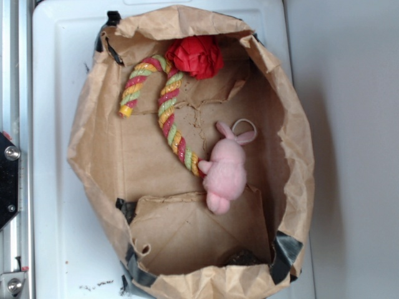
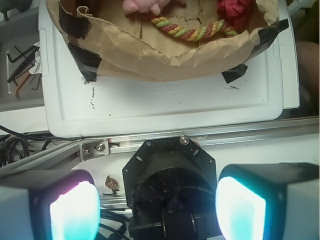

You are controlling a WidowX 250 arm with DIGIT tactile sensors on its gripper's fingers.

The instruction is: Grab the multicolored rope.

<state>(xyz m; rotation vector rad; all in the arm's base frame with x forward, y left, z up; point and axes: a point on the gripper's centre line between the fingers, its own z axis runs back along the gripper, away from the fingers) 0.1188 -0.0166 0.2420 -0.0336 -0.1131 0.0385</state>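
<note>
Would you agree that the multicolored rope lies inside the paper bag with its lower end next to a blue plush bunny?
Not quite: the plush bunny is pink, not blue, as the exterior view shows. The rest holds: the multicolored rope lies inside the paper bag, its lower end next to the bunny.

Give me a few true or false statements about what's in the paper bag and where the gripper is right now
1. The multicolored rope lies inside the paper bag. True.
2. The gripper is closed on the rope. False: its fingers are spread apart with nothing between them, and it sits outside the bag, over the metal rail.
3. The rope's straight end reaches the pink plush bunny. True.
4. The red wad sits at the bunny's feet. False: it is by the rope's curved end, at the far side of the bag from the bunny.
5. The bag stands on a white tray. True.
</note>
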